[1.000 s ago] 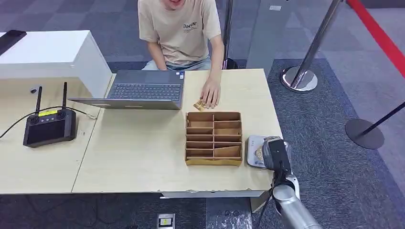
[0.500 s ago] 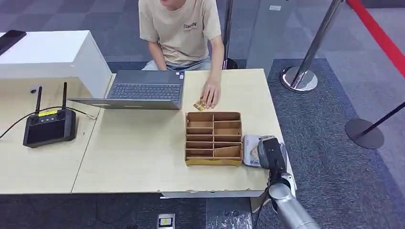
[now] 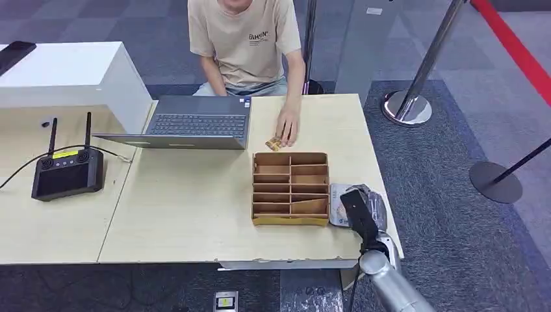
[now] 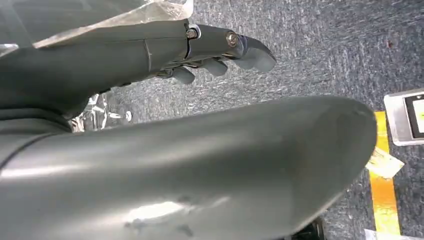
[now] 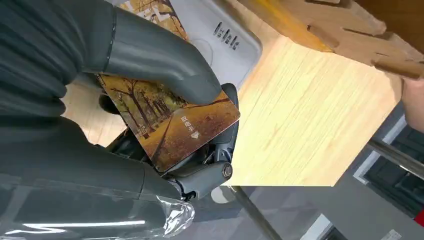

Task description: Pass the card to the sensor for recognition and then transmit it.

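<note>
Holding the card (image 5: 170, 125) pinched under its thumb, the right hand (image 3: 359, 211) is hovering over the grey sensor (image 3: 338, 203) at the table's (image 3: 188, 214) near right edge, so the reading step looks underway. The left hand (image 4: 220, 50) is hanging above the carpet, fingers loosely curled, holding nothing. Next comes the handover, probably towards the person's hand (image 3: 286, 127) waiting beyond the cardboard organiser (image 3: 290, 188).

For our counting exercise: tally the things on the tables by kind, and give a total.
Laptop: 1
Remote: 1
Cardboard organiser: 1
Card sensor: 1
Cards: 2, one in the right hand, one under the person's hand
White box: 1
Total: 7
</note>
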Controlling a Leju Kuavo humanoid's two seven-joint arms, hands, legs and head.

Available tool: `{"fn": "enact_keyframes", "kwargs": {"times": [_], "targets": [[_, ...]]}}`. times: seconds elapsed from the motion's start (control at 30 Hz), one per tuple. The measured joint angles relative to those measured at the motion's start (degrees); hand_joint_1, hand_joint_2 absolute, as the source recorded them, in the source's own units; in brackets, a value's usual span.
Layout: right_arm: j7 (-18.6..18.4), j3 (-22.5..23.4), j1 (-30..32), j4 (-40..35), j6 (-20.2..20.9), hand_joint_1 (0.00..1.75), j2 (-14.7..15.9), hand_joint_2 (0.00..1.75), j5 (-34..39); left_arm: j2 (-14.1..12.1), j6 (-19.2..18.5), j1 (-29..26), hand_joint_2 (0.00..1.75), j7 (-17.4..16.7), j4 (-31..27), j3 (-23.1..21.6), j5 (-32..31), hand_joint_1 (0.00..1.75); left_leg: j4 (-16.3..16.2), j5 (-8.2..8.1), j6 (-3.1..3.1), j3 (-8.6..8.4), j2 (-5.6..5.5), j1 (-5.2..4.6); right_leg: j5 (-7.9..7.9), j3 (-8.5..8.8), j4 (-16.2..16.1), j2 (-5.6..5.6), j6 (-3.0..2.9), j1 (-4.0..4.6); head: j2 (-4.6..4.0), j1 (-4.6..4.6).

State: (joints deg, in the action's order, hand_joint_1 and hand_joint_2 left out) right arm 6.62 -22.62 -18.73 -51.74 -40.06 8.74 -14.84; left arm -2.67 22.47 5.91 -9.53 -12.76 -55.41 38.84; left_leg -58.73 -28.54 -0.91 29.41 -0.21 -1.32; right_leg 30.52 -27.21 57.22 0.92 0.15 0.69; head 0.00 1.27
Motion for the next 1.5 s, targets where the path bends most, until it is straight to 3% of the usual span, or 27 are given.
{"fn": "enact_keyframes", "kwargs": {"times": [0.17, 0.3, 0.37, 0.57, 0.77, 0.87, 1.0, 1.2, 1.4, 1.5], "targets": [[-3.55, 0.00, -0.34, -3.96, -0.07, 1.75, 3.26, 1.75, -2.91, -0.07, -0.20, -0.06, 0.00, 0.18, 0.00, -0.04, -0.04, 0.00, -0.02, 0.00, 0.00, 0.02, -0.01, -0.02, -0.02, 0.01, 0.00, 0.00, 0.04, -0.02, 0.00, 0.00], [-11.26, 0.15, -1.08, -11.22, 1.99, 1.75, 7.70, 1.75, -16.58, -0.39, -0.50, -0.08, 0.00, 0.48, 0.02, -0.39, -0.37, 0.00, -0.05, 0.00, 0.00, 0.05, -0.01, -0.05, -0.05, -0.02, 0.00, 0.00, 0.07, -0.05, 0.00, 0.02], [-14.32, 0.31, -2.10, -15.40, 4.21, 1.75, 9.81, 1.75, -19.93, -0.61, -0.79, -0.10, 0.00, 0.72, 0.02, -0.68, -0.44, 0.00, -0.07, 0.00, 0.00, 0.05, -0.01, -0.05, -0.05, -0.02, 0.00, 0.00, 0.07, -0.05, 0.00, 0.02], [-15.23, 0.53, -8.54, -26.68, 11.23, 1.75, 14.12, 1.75, -18.47, -0.90, -1.40, -0.08, 0.00, 1.79, 0.04, -1.44, -0.74, 0.00, -0.07, 0.01, 0.00, 0.05, 0.00, -0.04, -0.07, -0.03, 0.02, 0.00, 0.08, -0.04, 0.00, 0.00], [-15.76, -0.31, -17.84, -33.46, 17.40, 1.75, 15.08, 1.75, -15.37, -0.90, -1.57, -0.03, 0.00, 2.21, 0.07, -2.12, -1.57, 0.00, -0.05, 0.02, 0.01, 0.11, 0.00, -0.04, -0.07, -0.07, 0.05, 0.00, 0.08, -0.02, 0.00, 0.00], [-18.47, -3.45, -24.34, -33.64, 22.31, 1.75, 14.99, 1.75, -24.25, -0.87, -1.86, 0.22, 0.00, 2.42, 0.07, -2.84, -2.10, 0.00, -0.05, 0.02, 0.01, 0.13, 0.01, -0.02, -0.07, -0.07, 0.07, -0.03, 0.08, 0.01, 0.00, 0.02], [-20.20, -9.85, -31.02, -30.63, 25.57, 1.75, 13.53, 1.75, -38.65, -0.83, -1.92, 0.50, 0.00, 2.40, 0.07, -3.37, -2.47, 0.00, -0.04, 0.02, 0.02, 0.17, -0.02, 0.02, -0.06, -0.09, 0.08, -0.01, 0.07, 0.04, 0.00, -0.02], [-21.03, -18.89, -36.07, -22.94, 19.78, 1.75, 10.20, 1.75, -54.25, -0.81, -1.92, 1.12, 0.00, 1.99, 0.07, -4.24, -2.73, 0.00, -0.04, 0.02, 0.02, 0.17, -0.03, 0.04, -0.06, -0.10, 0.08, -0.01, 0.07, 0.05, 0.00, -0.02], [-21.20, -23.89, -37.83, -14.96, 13.12, 1.75, 6.76, 1.75, -60.04, -0.81, -1.66, 1.33, 0.00, 1.31, 0.07, -4.72, -2.75, 0.00, -0.04, 0.02, 0.02, 0.19, -0.04, 0.04, -0.06, -0.10, 0.08, -0.01, 0.08, 0.05, 0.00, 0.00], [-21.49, -24.79, -37.98, -11.67, 10.84, 1.75, 5.05, 1.75, -58.40, -0.81, -1.29, 1.35, 0.00, 0.83, 0.07, -4.96, -2.86, 0.00, -0.04, 0.02, 0.02, 0.18, -0.02, 0.04, -0.07, -0.10, 0.08, -0.01, 0.08, 0.05, 0.00, -0.02]]}}
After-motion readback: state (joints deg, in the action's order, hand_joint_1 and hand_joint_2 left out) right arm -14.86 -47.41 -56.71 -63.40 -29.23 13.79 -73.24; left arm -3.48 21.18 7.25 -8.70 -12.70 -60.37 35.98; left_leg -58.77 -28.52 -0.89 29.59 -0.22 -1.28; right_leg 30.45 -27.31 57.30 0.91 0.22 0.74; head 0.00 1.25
